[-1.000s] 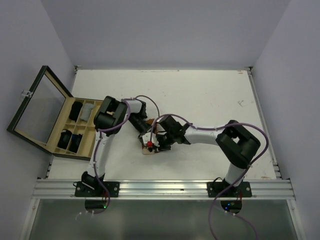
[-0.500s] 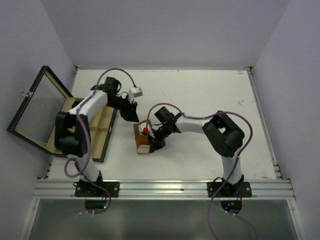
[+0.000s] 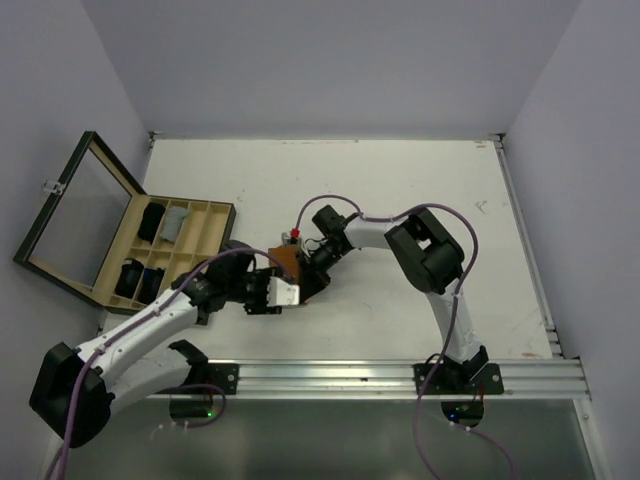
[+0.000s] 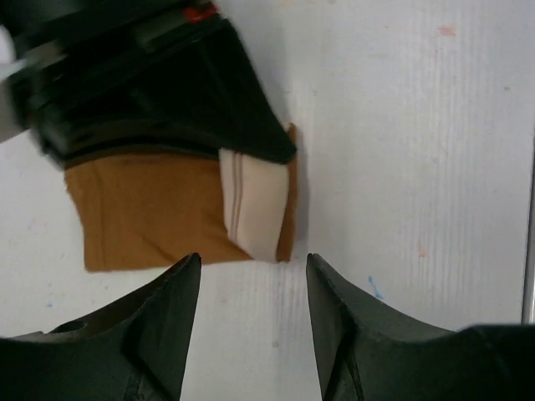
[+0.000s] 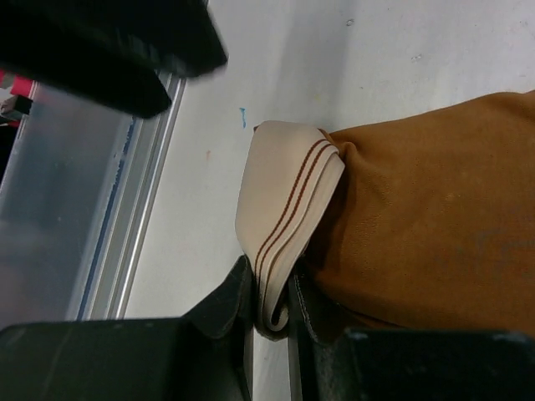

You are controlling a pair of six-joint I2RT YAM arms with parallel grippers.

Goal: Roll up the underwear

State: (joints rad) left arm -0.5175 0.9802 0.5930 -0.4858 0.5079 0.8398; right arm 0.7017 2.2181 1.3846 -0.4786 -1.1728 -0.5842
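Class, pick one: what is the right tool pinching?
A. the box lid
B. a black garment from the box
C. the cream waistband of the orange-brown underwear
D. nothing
C: the right wrist view shows the right tool closed on the cream striped waistband of the orange-brown underwear.

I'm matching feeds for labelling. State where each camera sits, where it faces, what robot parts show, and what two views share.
Top external: above and behind the bases, facing down on the table; left arm and right arm show.
Left wrist: on its wrist, facing the orange-brown underwear past the open left end effector.
Right wrist: on its wrist, facing the waistband pinched in the right end effector.
Shared: both wrist views show that underwear and waistband.
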